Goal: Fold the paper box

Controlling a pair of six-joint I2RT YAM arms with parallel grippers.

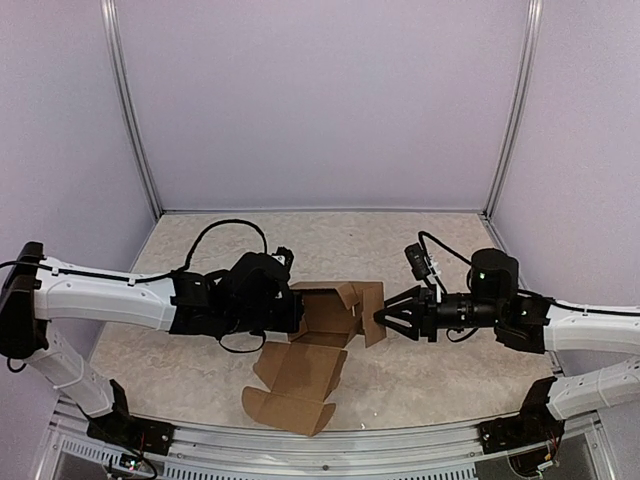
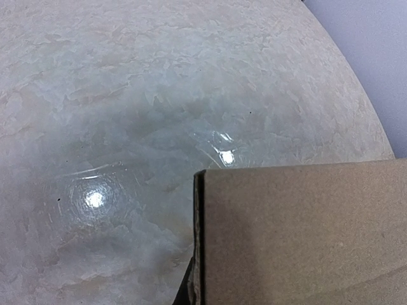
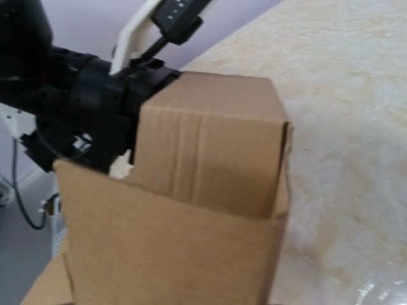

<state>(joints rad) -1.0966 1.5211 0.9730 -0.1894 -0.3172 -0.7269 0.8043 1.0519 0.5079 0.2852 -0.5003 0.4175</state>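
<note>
half-raised box could buckle or slip

the paper box sits mid-table, its walls partly up and one big flap flat toward the near edge. the left gripper is pressed together on the box's left wall. the right gripper is partly spread astride the right flap. a push off the crease could buckle that flap — or drag the wall out of the left pinch.

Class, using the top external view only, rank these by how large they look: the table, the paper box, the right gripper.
Largest to smallest:
1. table
2. paper box, flaps included
3. right gripper
None look alike.
</note>
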